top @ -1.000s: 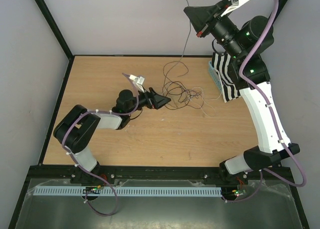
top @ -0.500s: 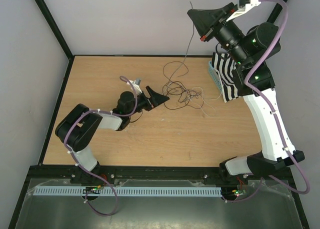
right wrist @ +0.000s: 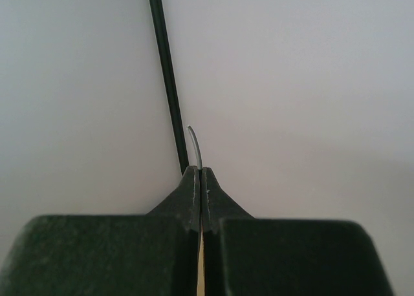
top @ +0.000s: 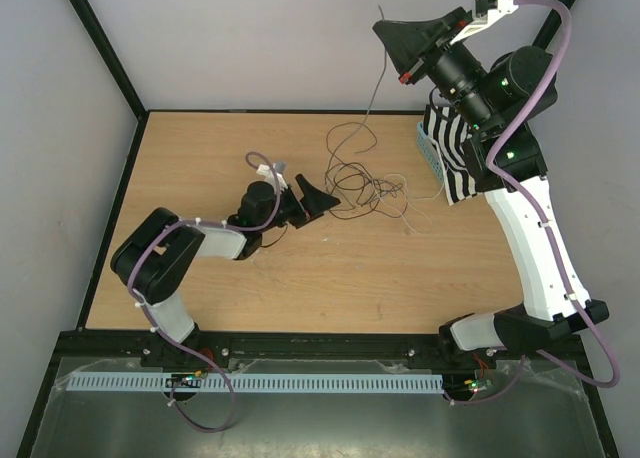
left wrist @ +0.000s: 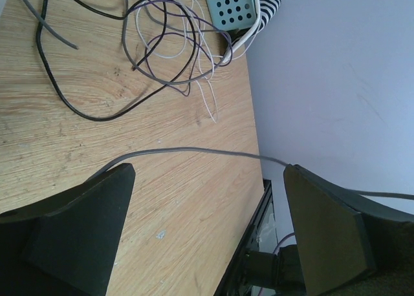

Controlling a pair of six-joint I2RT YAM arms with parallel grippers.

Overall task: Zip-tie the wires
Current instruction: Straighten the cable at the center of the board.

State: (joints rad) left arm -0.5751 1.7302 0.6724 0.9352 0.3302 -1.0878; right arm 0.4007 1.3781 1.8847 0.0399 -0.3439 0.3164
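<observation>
The right gripper (right wrist: pixel 201 176) is raised high above the far-right corner of the worktop (top: pixel 400 278), its fingers pressed fully together on one grey strand (top: pixel 372 83) that hangs from the pinch down to the rest of the wires (top: pixel 365 186), a loose tangle right of the worktop's middle. Only a short stub of the strand shows past the fingertips, so the likeliest fault is that it slips free under any further pull. A harder pull could instead drag the whole tangle toward the teal basket (top: pixel 428 143) and the striped cloth (top: pixel 455 158) at the right edge, where loops may snag. The left gripper (left wrist: pixel 208 179) hovers above the worktop just left of the tangle, spread as wide as it goes and holding nothing. A grey strand crosses the gap between its fingers; whether it is the lifted one I cannot tell. Closing there would likely catch a single wire, not a bundle. I cannot pick out the zip tie with certainty among the pale strands. The right arm has little room, with the back wall and the black frame post (right wrist: pixel 165 70) close by. The near and left parts of the worktop give the left arm room.
</observation>
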